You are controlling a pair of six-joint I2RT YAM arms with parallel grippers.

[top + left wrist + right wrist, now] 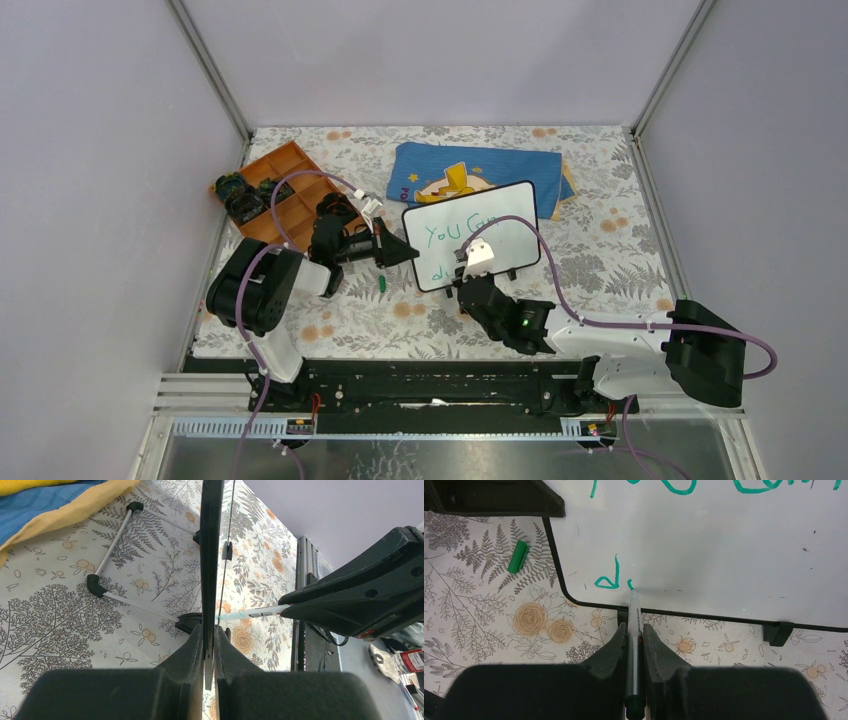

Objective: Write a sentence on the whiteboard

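Spreading across the whole scene, the table [600, 270] carries a grey-and-orange floral print. A blue cloth [500, 165] with a yellow figure lies at its far side. The whiteboard [505, 255] stands just in front of that cloth near the table's middle, propped on its black feet [778, 632] with its face toward the arms. An orange divided tray [290, 195] sits at the far left, well apart from the board.

The left gripper [209, 635] reaches in from the left and is clamped on the whiteboard's left edge, which the left wrist view shows edge-on between the two fingers. The right gripper [633, 630] sits in front of the board's lower left part, its fingers pinched tight around a slim marker [633, 610] that points straight at the board. The marker's tip touches the white surface just above the bottom frame.

A green cap [517, 556] lies on the table left of the board's lower corner, near it but not touching.

The sentence [450, 233] is in green. "You Can" runs across the upper half, and below it there is a "d" [608, 582] with a short stroke beside it at the marker tip.
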